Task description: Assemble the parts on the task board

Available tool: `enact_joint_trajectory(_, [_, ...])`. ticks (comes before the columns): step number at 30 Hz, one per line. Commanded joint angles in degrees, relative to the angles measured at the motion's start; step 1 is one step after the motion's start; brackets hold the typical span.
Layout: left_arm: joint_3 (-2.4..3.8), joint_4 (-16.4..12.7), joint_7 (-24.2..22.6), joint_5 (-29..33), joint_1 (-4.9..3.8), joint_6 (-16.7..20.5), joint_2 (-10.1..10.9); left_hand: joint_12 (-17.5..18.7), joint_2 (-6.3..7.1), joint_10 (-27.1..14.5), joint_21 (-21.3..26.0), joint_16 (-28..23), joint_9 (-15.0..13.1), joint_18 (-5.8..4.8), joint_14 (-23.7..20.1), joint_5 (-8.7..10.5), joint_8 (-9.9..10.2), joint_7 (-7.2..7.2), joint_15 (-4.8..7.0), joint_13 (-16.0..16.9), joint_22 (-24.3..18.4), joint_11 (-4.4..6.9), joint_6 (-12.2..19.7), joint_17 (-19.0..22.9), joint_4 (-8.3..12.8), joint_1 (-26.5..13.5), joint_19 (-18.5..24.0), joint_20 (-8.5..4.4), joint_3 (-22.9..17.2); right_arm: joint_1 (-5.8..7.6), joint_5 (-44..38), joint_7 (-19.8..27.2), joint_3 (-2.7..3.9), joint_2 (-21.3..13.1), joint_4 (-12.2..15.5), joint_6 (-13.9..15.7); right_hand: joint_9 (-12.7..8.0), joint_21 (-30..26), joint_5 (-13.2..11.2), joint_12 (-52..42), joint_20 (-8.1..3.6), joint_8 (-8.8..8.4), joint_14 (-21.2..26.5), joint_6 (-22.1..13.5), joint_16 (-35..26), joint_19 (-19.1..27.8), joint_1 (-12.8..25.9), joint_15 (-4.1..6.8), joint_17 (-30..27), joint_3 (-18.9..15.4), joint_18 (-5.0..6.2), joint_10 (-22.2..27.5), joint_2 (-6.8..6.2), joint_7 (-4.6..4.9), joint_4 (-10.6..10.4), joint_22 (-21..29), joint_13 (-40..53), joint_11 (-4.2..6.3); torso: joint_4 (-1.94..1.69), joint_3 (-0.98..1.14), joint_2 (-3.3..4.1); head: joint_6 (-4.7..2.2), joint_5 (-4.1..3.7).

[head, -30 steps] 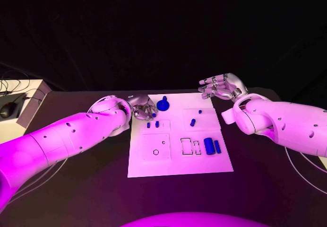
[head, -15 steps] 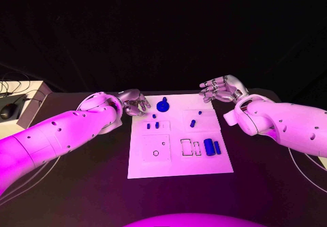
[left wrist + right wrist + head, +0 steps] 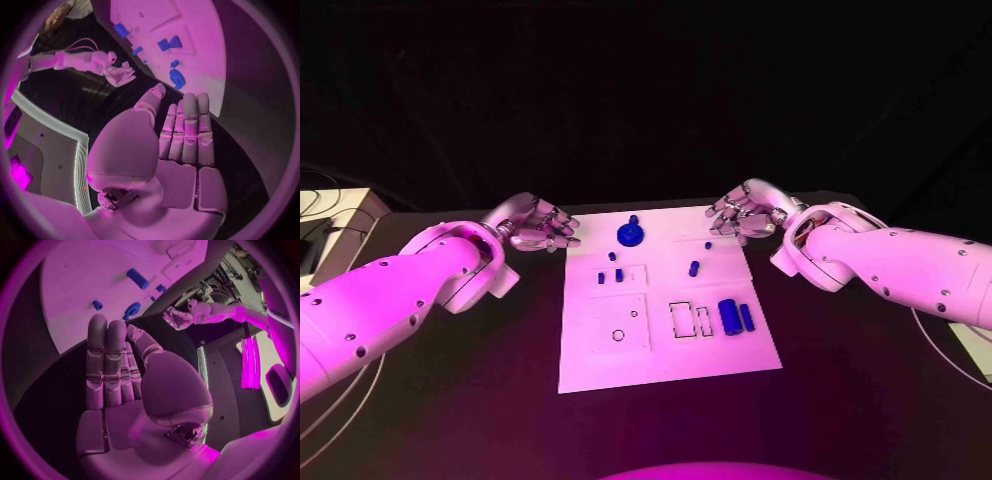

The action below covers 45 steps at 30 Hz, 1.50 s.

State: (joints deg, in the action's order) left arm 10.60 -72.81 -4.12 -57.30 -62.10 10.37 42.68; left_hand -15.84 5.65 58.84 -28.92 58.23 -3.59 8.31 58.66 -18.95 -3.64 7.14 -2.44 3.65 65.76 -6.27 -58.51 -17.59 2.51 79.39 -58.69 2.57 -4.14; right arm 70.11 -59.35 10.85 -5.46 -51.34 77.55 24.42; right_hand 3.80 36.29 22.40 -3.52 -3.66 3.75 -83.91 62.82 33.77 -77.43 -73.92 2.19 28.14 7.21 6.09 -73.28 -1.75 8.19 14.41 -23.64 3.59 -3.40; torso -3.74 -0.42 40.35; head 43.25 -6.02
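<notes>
The white task board lies mid-table with blue parts on it. A round blue part stands near its far edge, small pegs sit mid-board, and two longer blue blocks lie by cut-outs at the right. My left hand hovers just off the board's far left corner, holding nothing. My right hand is at the far right corner, also holding nothing. In the wrist views the left hand and right hand show straight fingers, with the round part beyond them.
A pale box with cables sits at the table's far left edge. Black table surrounds the board on all sides.
My left hand has drawn back leftward from the board's far edge near the round part to the table beside it. My right hand has come down closer to the far right corner.
</notes>
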Motion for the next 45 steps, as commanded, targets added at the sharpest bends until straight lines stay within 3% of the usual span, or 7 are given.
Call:
enact_joint_trajectory(1, [0.92,-2.0,-7.4,19.5,1.21,1.8,1.4,1.7,-0.43,-0.2,3.2,-3.6,0.1,-0.49,0.1,-0.17,0.1,0.46,-0.14,-0.1,-3.0,-0.34,-0.2,1.5,-0.9,1.7,-0.9,0.36,2.1,0.05,-19.4,-8.1,0.07,-0.1,0.9,-1.6,0.0,2.3,0.0,0.0,0.07,-0.16,-1.9,-0.5,3.2,0.1,0.8,0.21,2.3,0.6,1.75,0.6,-0.26,0.11,0.1,-2.1,0.0,-0.18,-0.09,-0.1,0.03,-0.47,-0.6])
enact_joint_trajectory(12, [2.68,-7.7,-12.6,39.7,4.15,-0.2,5.7,3.8,-2.11,2.7,1.9,-4.0,0.0,-0.13,2.3,-0.05,-0.1,0.08,0.54,-0.1,-2.2,0.34,-2.2,-0.1,-1.1,2.9,-4.4,-0.66,4.4,0.22,-35.5,-18.4,0.1,1.5,0.8,-2.1,0.0,12.5,-0.1,0.1,0.96,-0.17,0.4,0.3,14.1,0.9,1.5,-0.3,6.0,3.0,3.26,2.9,-2.21,-0.04,-1.7,-16.0,-0.1,-0.78,0.06,-0.42,0.06,-0.56,-0.25])
enact_joint_trajectory(19, [2.84,-9.6,-13.1,41.6,4.68,-0.1,6.0,4.4,-2.7,3.1,2.2,-4.9,0.0,-0.24,2.3,-0.08,-0.1,0.05,0.52,-0.1,-1.8,0.34,-2.4,-0.6,-0.8,3.1,-4.1,-0.66,5.3,0.24,-38.5,-20.2,0.07,3.2,0.3,-4.0,0.0,13.3,-5.1,0.1,1.13,-0.17,0.7,0.2,15.9,0.7,0.9,-0.54,5.4,5.2,3.33,4.3,-2.9,0.13,-2.9,-19.1,-0.1,-1.12,-0.08,-0.59,-0.09,-0.42,-0.42])
enact_joint_trajectory(23, [2.87,-10.2,-13.0,41.9,4.78,0.0,6.1,4.5,-2.89,3.2,2.4,-5.2,0.0,-0.27,2.3,-0.05,-0.1,0.06,0.53,-0.1,-1.7,0.34,-2.4,-0.8,-0.8,3.1,-4.0,-0.64,5.6,0.2,-39.3,-20.4,0.0,3.8,-0.1,-5.3,0.0,14.2,-5.3,0.2,1.45,-0.17,1.1,0.7,18.0,0.1,1.2,-0.73,5.5,9.6,3.55,4.8,-5.43,0.1,-5.1,-22.1,-0.1,-1.31,-0.05,-0.65,0.03,-0.37,-0.45])
enact_joint_trajectory(29, [2.88,-10.3,-12.7,42.0,4.84,0.1,6.3,4.7,-3.01,3.1,2.5,-5.4,0.0,-0.29,2.2,-0.07,-0.1,0.12,0.47,-0.1,-1.6,0.29,-2.4,-1.0,-0.7,3.2,-4.0,-0.64,5.8,0.11,-39.6,-19.9,-0.13,4.1,0.3,-7.6,0.1,14.1,-5.1,0.1,1.54,-0.1,1.6,1.3,19.2,-0.2,0.4,-0.77,5.0,11.0,3.55,4.7,-6.55,-0.08,-7.2,-24.9,-0.1,-1.23,0.01,-0.44,0.03,-0.18,-0.47])
enact_joint_trajectory(33, [2.89,-10.3,-12.3,41.8,4.85,-0.8,6.4,5.0,-3.24,2.7,2.7,-5.7,0.0,-0.29,2.0,-0.08,-0.1,0.17,0.4,-0.1,-1.5,0.13,-2.4,-1.2,-0.4,3.6,-3.9,-0.6,5.9,-0.04,-39.7,-19.7,-0.22,4.1,0.9,-9.7,0.1,14.8,0.2,0.1,1.5,-0.1,1.6,1.9,19.7,-0.5,0.3,-0.82,5.0,12.3,3.41,5.3,-6.63,-0.16,-7.2,-26.4,-0.2,-1.36,0.02,-0.43,0.13,-0.14,-0.38])
enact_joint_trajectory(45, [2.89,-10.3,-12.0,41.2,4.9,-1.6,6.3,5.1,-3.3,2.4,2.9,-5.9,0.0,-0.26,1.8,-0.1,-0.1,0.18,0.29,-0.1,-1.4,0.01,-2.4,-1.3,-0.2,3.6,-3.8,-0.47,6.0,-0.52,-39.7,-19.7,-0.35,5.0,-0.4,-10.0,0.1,13.2,-0.9,0.1,2.06,-0.12,2.0,1.0,20.5,-0.6,0.2,-1.32,4.3,11.7,4.01,7.7,-7.07,0.28,-7.5,-28.0,-0.2,-2.05,0.01,-0.46,0.04,-0.02,-0.14])
